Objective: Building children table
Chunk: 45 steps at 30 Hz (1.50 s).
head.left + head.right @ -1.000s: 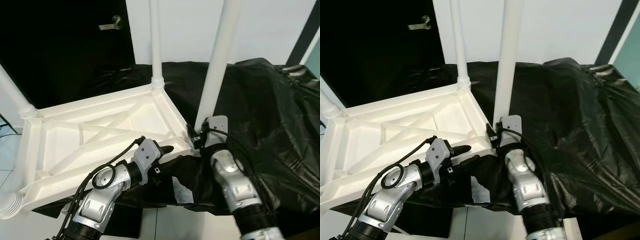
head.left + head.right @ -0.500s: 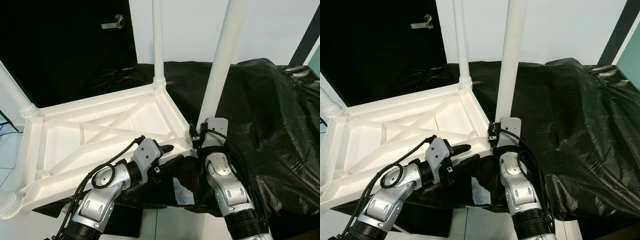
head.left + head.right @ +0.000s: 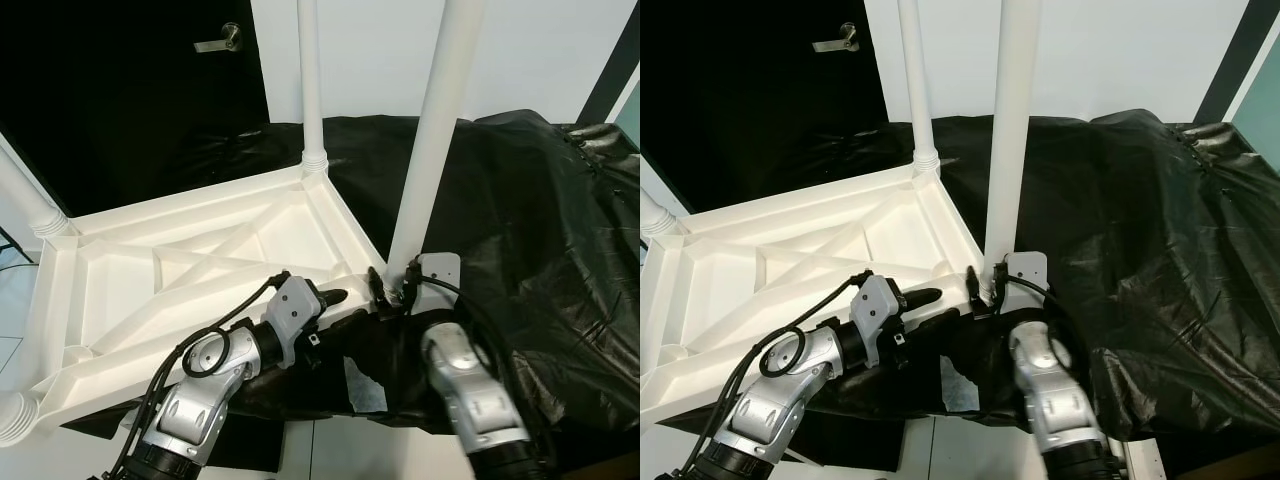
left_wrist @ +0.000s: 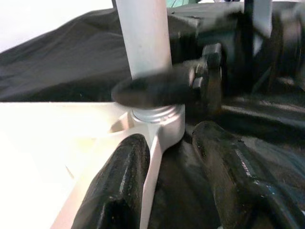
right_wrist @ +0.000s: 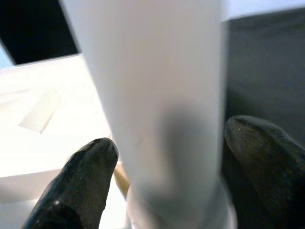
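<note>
A white plastic children's table (image 3: 200, 250) lies upside down on a black cloth (image 3: 540, 220), its legs pointing up. The near right leg (image 3: 435, 130) stands in the corner socket, with threads (image 4: 155, 114) showing at its base. My right gripper (image 3: 393, 283) is at that base, open around the leg, which stands between its two fingers (image 5: 90, 181). My left gripper (image 3: 350, 308) straddles the table's rim (image 4: 150, 167) just left of that corner. It is open: one finger (image 4: 119, 186) rests against the rim and a gap separates the other from it.
Another leg (image 3: 310, 80) stands at the far corner, one (image 3: 25, 195) at the left, and a stub (image 3: 15, 415) at the near left. Behind is a dark door with a handle (image 3: 220, 42) beside a white wall. A pale scrap (image 3: 362, 385) lies on the cloth's front edge.
My right wrist has turned and dropped slightly at the leg's base, its fingers now reaching further around the leg. The left gripper stays on the rim. The camera shifted a little.
</note>
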### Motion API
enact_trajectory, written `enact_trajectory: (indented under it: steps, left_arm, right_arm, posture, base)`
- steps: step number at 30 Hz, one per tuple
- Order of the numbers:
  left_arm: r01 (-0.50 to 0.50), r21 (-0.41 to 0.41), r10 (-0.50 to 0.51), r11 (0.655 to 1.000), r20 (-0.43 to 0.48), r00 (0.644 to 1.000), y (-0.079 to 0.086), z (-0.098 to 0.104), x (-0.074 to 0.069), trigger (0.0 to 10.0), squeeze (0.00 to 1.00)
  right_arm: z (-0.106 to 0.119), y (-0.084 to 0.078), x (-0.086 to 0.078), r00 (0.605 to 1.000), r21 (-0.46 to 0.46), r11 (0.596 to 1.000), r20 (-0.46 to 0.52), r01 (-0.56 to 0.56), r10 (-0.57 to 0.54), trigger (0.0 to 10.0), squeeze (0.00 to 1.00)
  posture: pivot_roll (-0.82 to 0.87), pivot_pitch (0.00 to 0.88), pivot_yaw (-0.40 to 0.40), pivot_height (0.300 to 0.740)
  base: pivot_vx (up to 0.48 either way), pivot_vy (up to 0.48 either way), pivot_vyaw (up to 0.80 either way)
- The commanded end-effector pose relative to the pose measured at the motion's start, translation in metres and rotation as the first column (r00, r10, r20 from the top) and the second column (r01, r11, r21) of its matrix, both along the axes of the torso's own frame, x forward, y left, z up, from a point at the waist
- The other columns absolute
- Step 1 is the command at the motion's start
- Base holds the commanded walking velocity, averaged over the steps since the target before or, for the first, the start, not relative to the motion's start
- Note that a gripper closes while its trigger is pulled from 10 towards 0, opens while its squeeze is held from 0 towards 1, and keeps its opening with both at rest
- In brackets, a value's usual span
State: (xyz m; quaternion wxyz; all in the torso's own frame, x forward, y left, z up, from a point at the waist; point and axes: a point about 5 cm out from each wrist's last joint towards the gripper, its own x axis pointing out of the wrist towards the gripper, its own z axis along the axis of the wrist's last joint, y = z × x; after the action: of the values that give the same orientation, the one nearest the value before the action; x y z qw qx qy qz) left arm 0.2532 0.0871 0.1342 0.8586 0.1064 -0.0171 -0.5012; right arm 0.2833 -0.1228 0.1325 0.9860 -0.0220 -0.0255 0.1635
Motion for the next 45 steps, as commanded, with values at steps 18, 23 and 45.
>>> enact_trajectory:
  steps: [18, 23, 45]
  left_arm:
    - [0.025, 0.012, -0.025, 1.0, 0.0, 1.0, -0.003, 0.001, -0.001, 10.0, 0.0]
    - [0.024, 0.012, -0.024, 1.0, -0.006, 1.0, -0.003, -0.001, -0.003, 10.0, 0.0]
    - [0.011, 0.0, -0.011, 1.0, 0.029, 1.0, -0.008, 0.008, 0.011, 10.0, 0.0]
  right_arm:
    - [0.003, 0.005, 0.027, 0.912, -0.187, 0.894, -0.042, -0.408, 0.408, 0.0, 0.0]
    - [-0.001, 0.003, 0.026, 0.904, -0.19, 0.885, -0.06, -0.426, 0.423, 0.0, 0.0]
    - [-0.018, 0.001, 0.02, 0.986, -0.043, 0.99, -0.097, 0.133, -0.136, 10.0, 0.0]
  posture:
    - [-0.02, 0.0, 0.043, 0.74]
    - [-0.02, 0.0, 0.042, 0.74]
    - [-0.07, 0.0, 0.059, 0.74]
  base:
    - [0.0, 0.0, 0.0]
    - [0.0, 0.0, 0.0]
    - [0.0, 0.0, 0.0]
